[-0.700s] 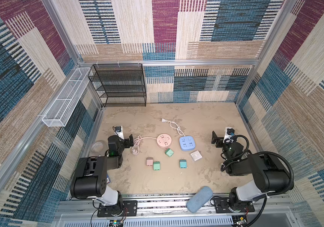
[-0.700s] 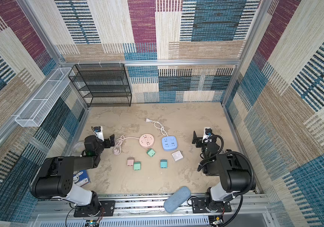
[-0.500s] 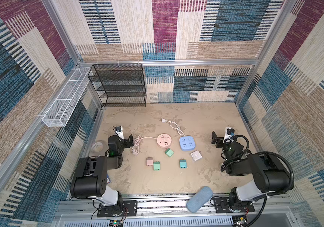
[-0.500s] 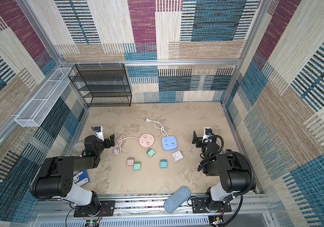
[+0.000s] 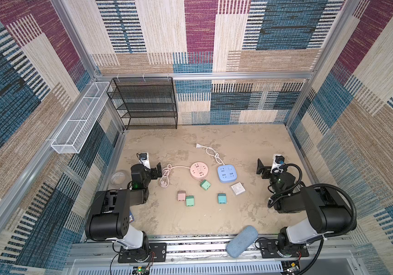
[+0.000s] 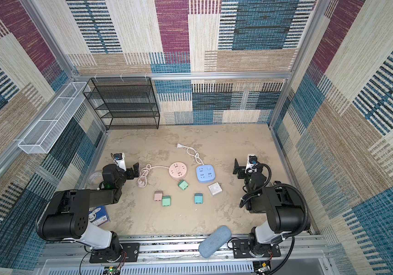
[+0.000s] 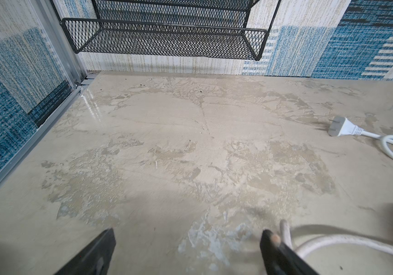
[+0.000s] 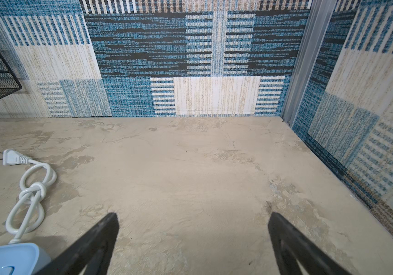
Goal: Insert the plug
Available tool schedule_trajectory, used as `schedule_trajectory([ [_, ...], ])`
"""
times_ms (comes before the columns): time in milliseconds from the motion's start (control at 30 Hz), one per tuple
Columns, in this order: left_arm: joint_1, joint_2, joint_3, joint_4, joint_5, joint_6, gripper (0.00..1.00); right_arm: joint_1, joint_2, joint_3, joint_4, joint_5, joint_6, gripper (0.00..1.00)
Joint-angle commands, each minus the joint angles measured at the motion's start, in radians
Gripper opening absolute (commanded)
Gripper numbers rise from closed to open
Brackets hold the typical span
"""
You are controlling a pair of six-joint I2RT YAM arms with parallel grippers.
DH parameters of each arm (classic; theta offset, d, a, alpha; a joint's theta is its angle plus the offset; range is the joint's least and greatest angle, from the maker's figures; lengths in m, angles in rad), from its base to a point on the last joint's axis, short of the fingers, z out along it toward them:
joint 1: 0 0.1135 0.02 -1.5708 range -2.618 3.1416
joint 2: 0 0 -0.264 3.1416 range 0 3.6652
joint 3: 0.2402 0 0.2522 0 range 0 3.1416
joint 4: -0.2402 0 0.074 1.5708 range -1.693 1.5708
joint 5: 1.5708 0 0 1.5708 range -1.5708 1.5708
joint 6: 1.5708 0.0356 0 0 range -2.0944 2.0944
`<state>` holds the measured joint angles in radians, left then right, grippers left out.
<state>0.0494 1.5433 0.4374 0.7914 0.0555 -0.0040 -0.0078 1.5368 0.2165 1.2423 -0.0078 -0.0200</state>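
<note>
Left hand (image 7: pixel 188 233) was spread apart and empty, just beside the pink cord (image 7: pixel 333 240). Right hand (image 8: pixel 193 215) was also apart and empty, near the blue socket block (image 5: pixel 226 174). Pink plug (image 5: pixel 163 182) lay loose on the bench (image 5: pixel 214 219), left of the pink round socket (image 5: pixel 199 170).

On the desk (image 5: pixel 238 214), the coiled cord (image 5: pixel 165 175) lies just right of the left tool (image 5: pixel 151 167), the round socket (image 5: pixel 199 170) beyond it. The square socket (image 5: pixel 226 174) lies well left of the right tool (image 5: pixel 267 167). The wire rack (image 5: pixel 146 103) stands far ahead of the left tool.
</note>
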Motion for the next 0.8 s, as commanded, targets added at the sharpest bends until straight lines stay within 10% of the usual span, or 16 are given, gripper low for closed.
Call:
schedule_trajectory([
  [0,0.000,0.001,0.005,0.000,0.006,0.007,1.00,0.000,-0.001,0.001,0.028,-0.007,-0.004,1.00],
  [667,-0.004,-0.020,0.009,-0.012,0.006,0.016,0.99,0.000,-0.008,-0.001,0.027,-0.003,-0.006,1.00],
  [767,-0.036,-0.162,0.124,-0.366,-0.108,-0.020,0.99,0.006,-0.100,0.047,-0.126,-0.003,-0.018,1.00],
])
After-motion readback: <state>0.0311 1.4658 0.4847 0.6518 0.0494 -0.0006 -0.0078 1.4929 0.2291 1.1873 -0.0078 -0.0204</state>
